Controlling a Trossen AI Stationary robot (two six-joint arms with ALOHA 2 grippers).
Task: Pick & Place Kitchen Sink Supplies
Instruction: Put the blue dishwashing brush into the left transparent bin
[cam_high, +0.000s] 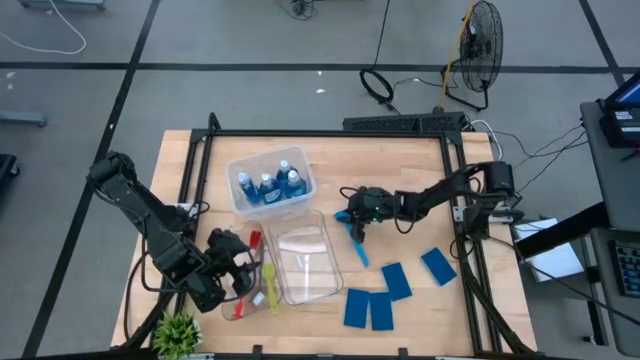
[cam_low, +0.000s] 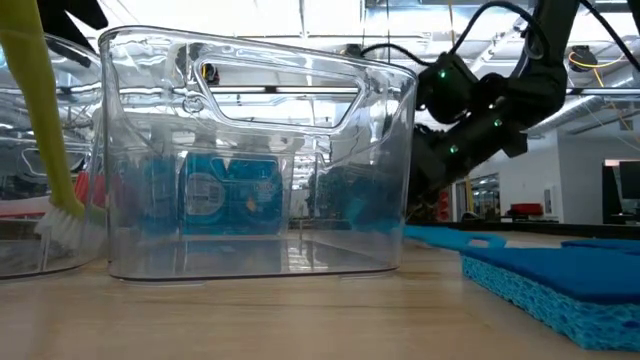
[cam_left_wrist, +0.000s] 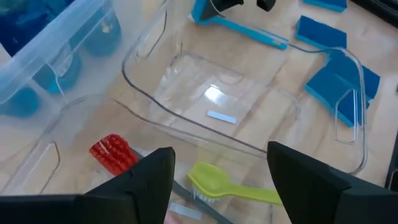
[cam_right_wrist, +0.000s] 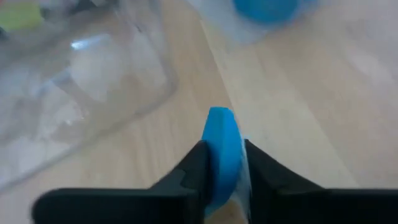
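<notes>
Clamped in the right gripper (cam_high: 352, 217) just right of the empty bin (cam_high: 305, 262), blue brush (cam_high: 356, 243) trailing handle-first toward the near edge; left gripper (cam_high: 238, 268) open above the brush bin (cam_high: 236, 305).

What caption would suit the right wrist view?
Right gripper shut on the blue brush beside the empty clear bin.
</notes>
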